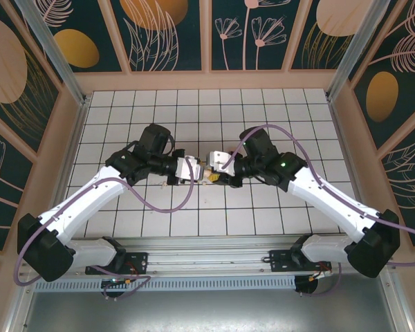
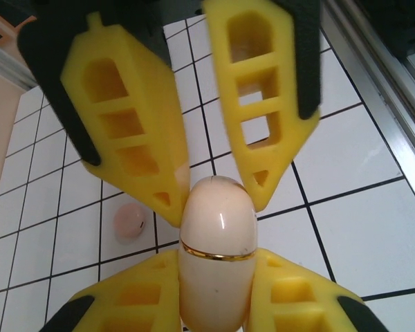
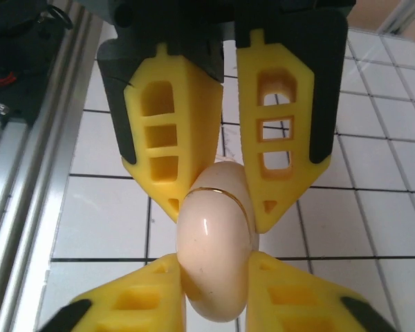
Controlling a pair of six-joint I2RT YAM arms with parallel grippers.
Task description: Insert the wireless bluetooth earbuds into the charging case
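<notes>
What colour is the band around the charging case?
Gold; the band on the charging case shows best in the left wrist view.

Cream egg-shaped charging case [image 2: 216, 256], closed at its gold seam, pinched between both pairs of jaws

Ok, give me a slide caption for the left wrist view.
Cream charging case with a gold band, pinched end to end by the left fingers and right fingers, over the tiled table.

Right gripper [image 3: 221, 213] and left gripper [image 3: 213, 259] pinch the cream charging case [image 3: 213, 238] over a white-tiled table [image 3: 104, 214].
</notes>
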